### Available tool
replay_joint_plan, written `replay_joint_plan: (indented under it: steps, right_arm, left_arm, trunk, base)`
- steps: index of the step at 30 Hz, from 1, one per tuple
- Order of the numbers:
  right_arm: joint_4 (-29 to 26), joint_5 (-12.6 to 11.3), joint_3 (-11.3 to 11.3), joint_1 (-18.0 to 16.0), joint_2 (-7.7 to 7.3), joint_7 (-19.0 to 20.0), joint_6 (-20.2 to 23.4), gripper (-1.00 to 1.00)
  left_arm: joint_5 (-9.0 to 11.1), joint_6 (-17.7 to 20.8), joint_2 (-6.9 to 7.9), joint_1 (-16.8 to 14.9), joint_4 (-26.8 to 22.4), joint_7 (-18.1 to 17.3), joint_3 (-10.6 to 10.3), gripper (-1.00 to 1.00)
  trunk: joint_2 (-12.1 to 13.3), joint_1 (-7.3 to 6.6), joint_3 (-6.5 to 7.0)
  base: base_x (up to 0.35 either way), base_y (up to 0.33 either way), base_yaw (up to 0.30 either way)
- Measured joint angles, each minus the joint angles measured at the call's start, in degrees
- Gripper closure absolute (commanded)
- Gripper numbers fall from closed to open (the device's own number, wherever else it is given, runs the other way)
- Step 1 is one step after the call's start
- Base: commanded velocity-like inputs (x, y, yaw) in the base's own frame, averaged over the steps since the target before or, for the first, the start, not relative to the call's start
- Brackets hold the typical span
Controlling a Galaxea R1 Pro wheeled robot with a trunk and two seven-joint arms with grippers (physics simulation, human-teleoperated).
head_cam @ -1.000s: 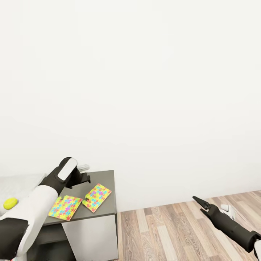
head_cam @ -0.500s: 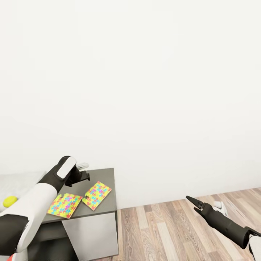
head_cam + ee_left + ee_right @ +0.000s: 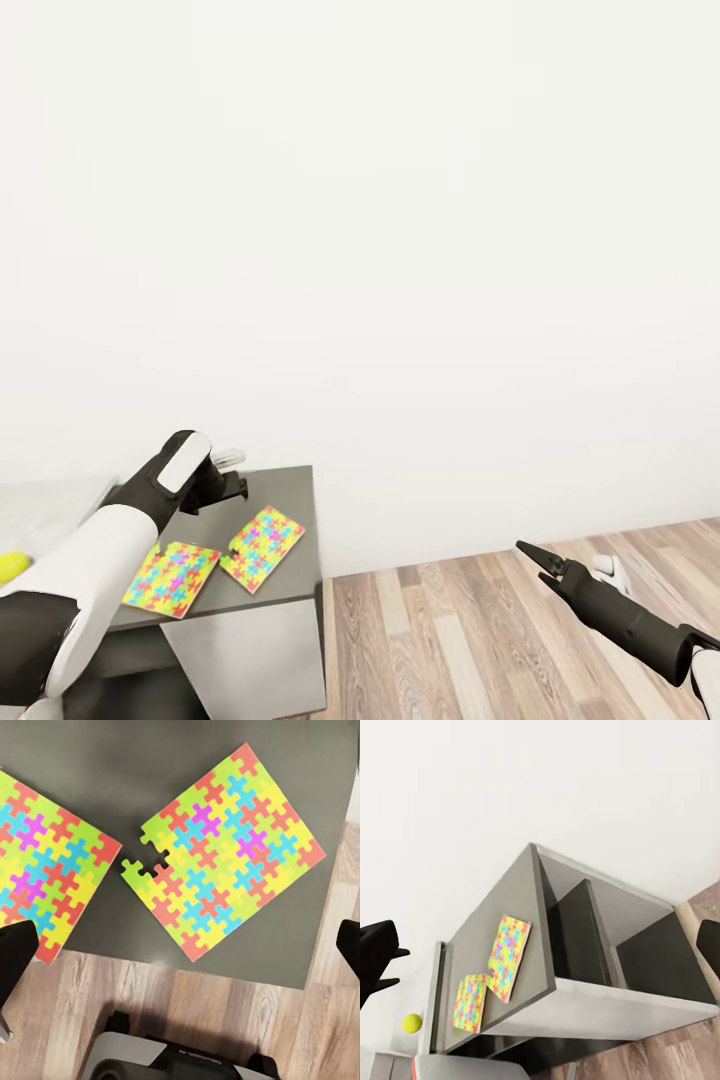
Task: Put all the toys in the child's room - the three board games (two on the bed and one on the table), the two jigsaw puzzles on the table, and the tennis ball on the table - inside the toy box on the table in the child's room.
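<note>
Two bright jigsaw puzzles lie flat side by side on the dark grey side unit of the table (image 3: 292, 487): one (image 3: 172, 578) nearer the white desk, the other (image 3: 262, 547) towards the unit's outer end. My left gripper (image 3: 238, 476) hovers open above them. In the left wrist view the outer puzzle (image 3: 225, 851) has a notch in one edge, and its neighbour (image 3: 45, 862) lies beside it. The tennis ball (image 3: 8, 567) rests on the white desk top at the picture's left edge, also visible as a ball (image 3: 411, 1022) in the right wrist view. My right gripper (image 3: 530, 553) is open over the floor.
A plain white wall stands behind the unit. Wooden floor (image 3: 480, 640) spreads to the right of it. The right wrist view looks into the unit's open dark compartments (image 3: 607, 937). My base (image 3: 172, 1057) is close to the unit's front edge.
The view has shifted a little, so the ball now sits at the left edge. My right gripper has moved slightly left. The left gripper has hardly moved.
</note>
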Motion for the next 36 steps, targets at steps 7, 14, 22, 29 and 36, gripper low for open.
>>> replay_joint_plan:
  steps: [7, 14, 22, 29, 36]
  right_arm:
    - [0.1, 0.0, 0.0, 0.0, -0.02, 0.0, 0.0, -1.00]
    - [0.1, 0.0, 0.0, 0.0, 0.00, -0.1, -0.1, -1.00]
    - [0.2, 2.6, -0.1, 0.1, 0.04, -0.1, 0.0, -1.00]
    - [0.3, 4.5, 1.3, 0.0, 0.06, 0.0, 0.0, -1.00]
    - [0.4, 4.7, 1.8, -0.1, 0.04, 0.0, 0.0, -1.00]
  left_arm:
    - [0.0, 0.0, 0.00, 0.0, 0.0, 0.0, -0.1, -1.00]
    - [0.0, 0.0, -0.07, 0.0, 0.0, 0.0, 0.0, -1.00]
    - [0.1, 0.0, -0.04, 0.0, 0.1, 0.0, 0.0, -1.00]
    - [0.1, 0.0, 0.29, 0.0, 0.5, -0.1, -0.1, -1.00]
    - [0.1, 0.0, 0.14, 0.1, 0.5, -0.1, -0.1, -1.00]
  trunk:
    - [0.0, 0.01, -0.65]
    - [0.0, 0.03, -1.30]
    - [0.0, 0.03, -2.05]
    - [0.0, 0.03, -2.71]
    - [0.0, 0.01, -3.36]
  base:
    - [0.293, 0.000, 0.000]
    - [0.064, 0.000, 0.000]
    - [0.005, 0.000, 0.000]
    - [0.001, 0.000, 0.000]
    - [0.127, 0.000, 0.000]
